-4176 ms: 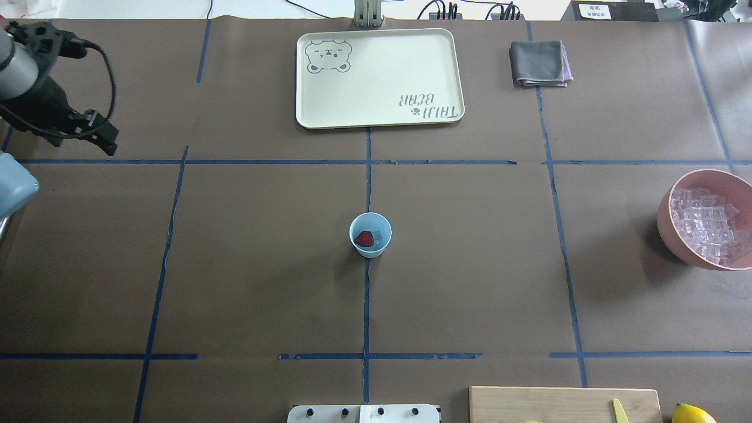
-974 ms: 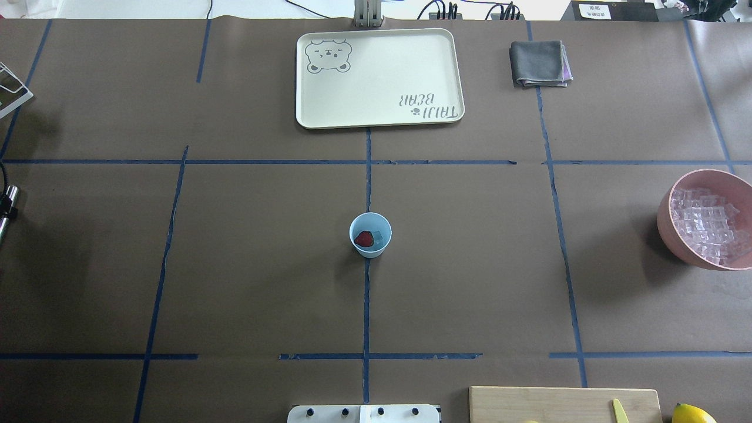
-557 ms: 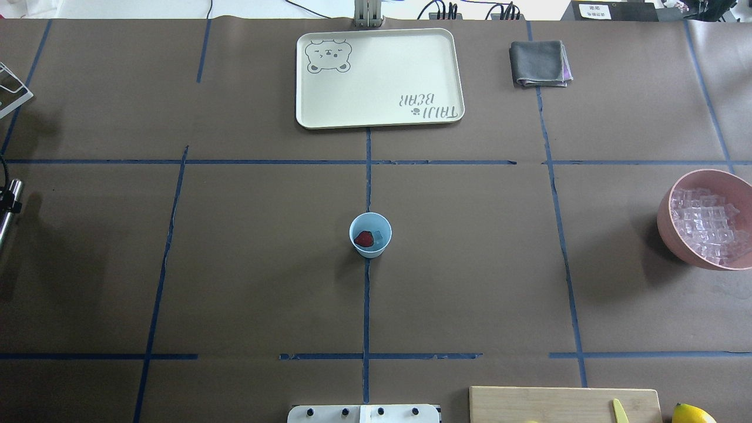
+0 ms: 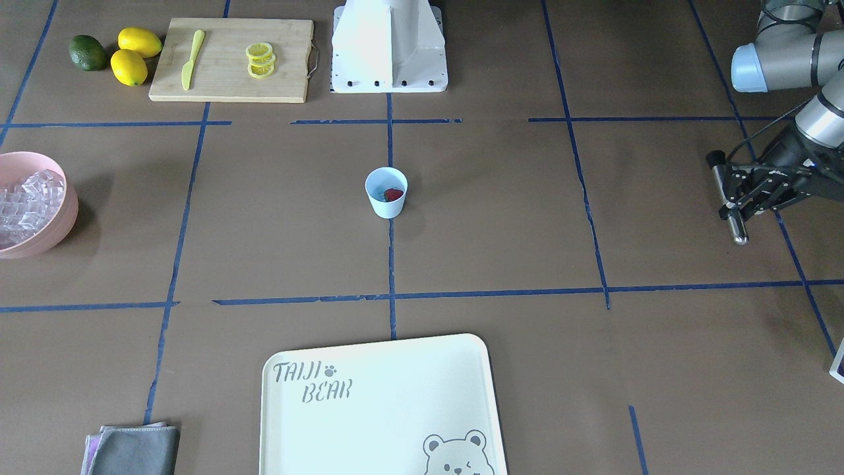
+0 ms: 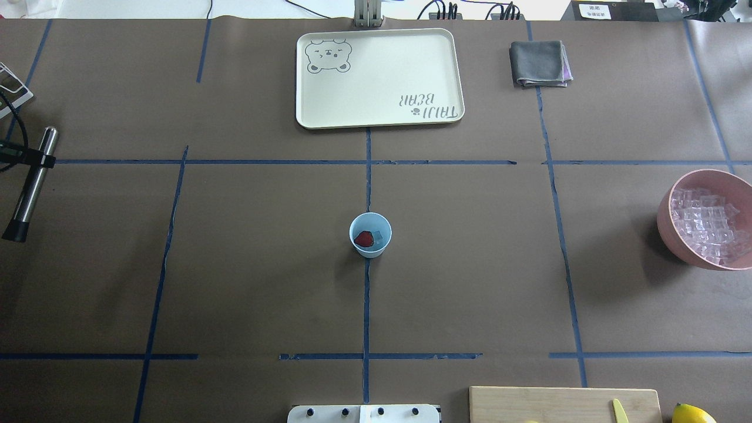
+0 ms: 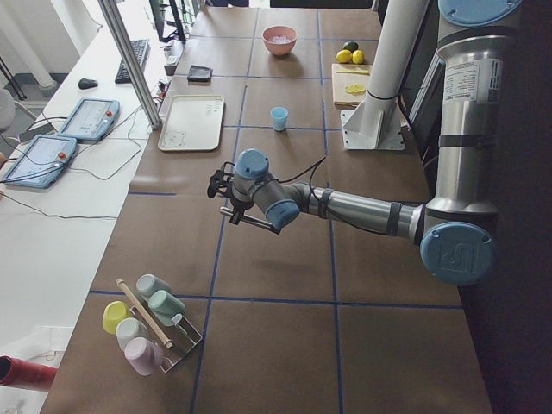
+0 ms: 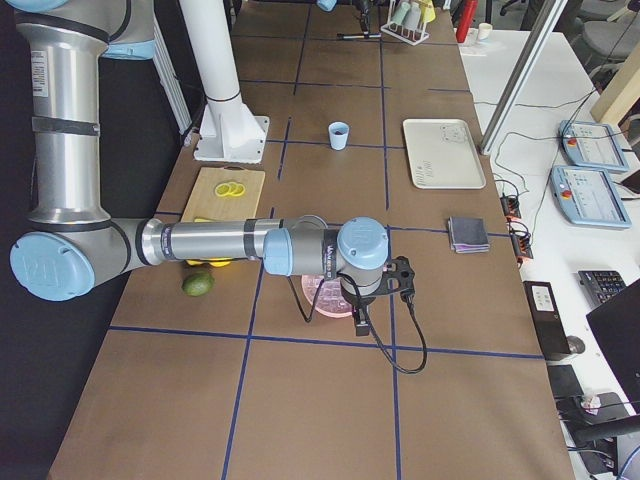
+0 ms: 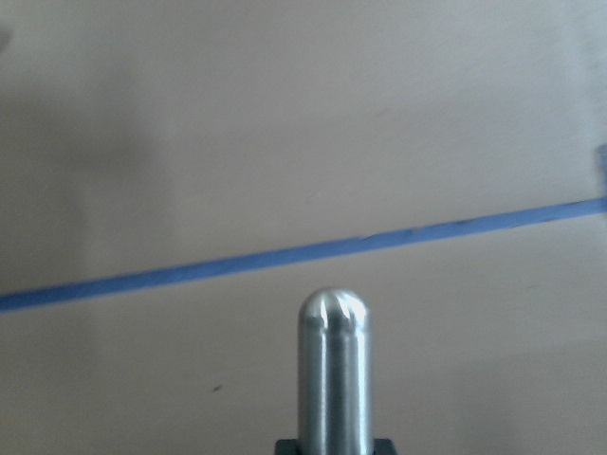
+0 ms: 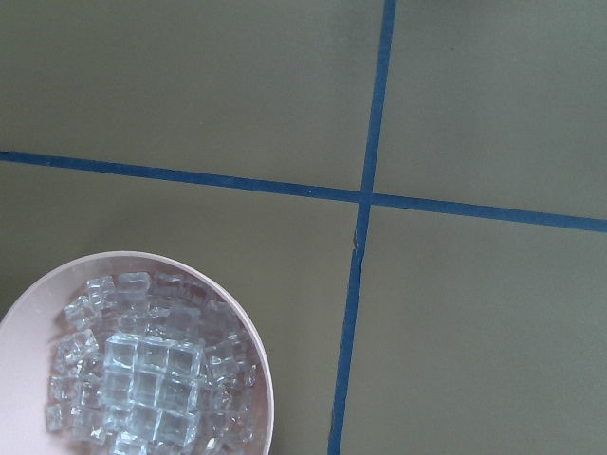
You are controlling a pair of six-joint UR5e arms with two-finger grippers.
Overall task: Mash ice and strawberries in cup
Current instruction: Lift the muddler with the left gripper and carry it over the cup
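Observation:
The pale blue cup (image 5: 370, 235) stands at the table's middle, also in the front view (image 4: 386, 192). Inside it lie the red strawberry (image 5: 364, 238) and one clear ice cube (image 5: 379, 236). More ice (image 5: 708, 226) fills the pink bowl (image 5: 667, 205) at the right edge. My left gripper (image 4: 727, 194) is shut on a metal rod (image 5: 32, 182) with a rounded end (image 8: 332, 360), held above the table far left of the cup. My right gripper shows only in the exterior right view (image 7: 362, 300), above the bowl. I cannot tell whether it is open or shut.
A cream bear tray (image 5: 379, 76) and a grey cloth (image 5: 539, 63) lie at the far side. A cutting board (image 4: 231, 79) with lemon slices (image 4: 260, 59), a yellow knife (image 4: 190, 58), lemons and a lime (image 4: 89, 53) sit near the robot base (image 4: 389, 46). A rack of cups (image 6: 147, 319) stands at the left end.
My left arm left the view at the left edge, then came back holding the metal rod. The rod has moved further in and toward the far side. The cup has not moved.

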